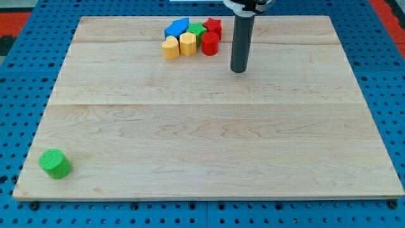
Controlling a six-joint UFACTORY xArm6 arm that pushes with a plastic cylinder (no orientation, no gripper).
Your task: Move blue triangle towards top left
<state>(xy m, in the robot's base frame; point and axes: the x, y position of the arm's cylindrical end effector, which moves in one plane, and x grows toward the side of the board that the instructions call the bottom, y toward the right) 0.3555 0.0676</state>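
Observation:
The blue triangle (176, 27) lies near the view's top, at the upper left of a tight cluster of blocks. Touching or close around it are a green block (197, 30), a red block (213, 26), a red cylinder (210, 44), a yellow hexagon-like block (188, 44) and a yellow rounded block (170, 47). My tip (238, 70) rests on the board to the right of and below the cluster, roughly 45 px from the red cylinder and touching no block.
A green cylinder (55, 163) stands alone near the board's bottom-left corner. The wooden board (209, 139) is framed by a blue perforated table surface (25, 76).

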